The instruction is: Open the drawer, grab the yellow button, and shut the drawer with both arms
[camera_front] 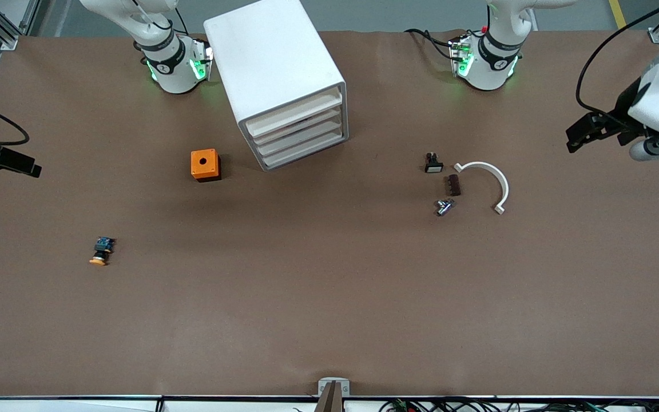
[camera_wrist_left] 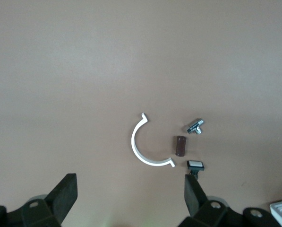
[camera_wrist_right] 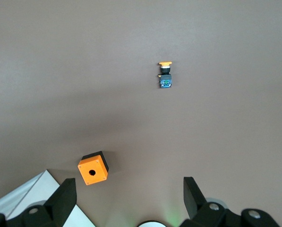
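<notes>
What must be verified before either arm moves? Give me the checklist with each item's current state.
1. Drawer shut, top of three in the white cabinet: ok, flush with the others.
2. Button out of the drawer: ok, it lies on the table toward the right arm's end.
3. Left gripper open and holding nothing: ok.
4. Right gripper open and holding nothing: ok.
5. Orange cube apart from the cabinet: ok, a gap shows.
6. Drawer contents: cannot tell, hidden.
</notes>
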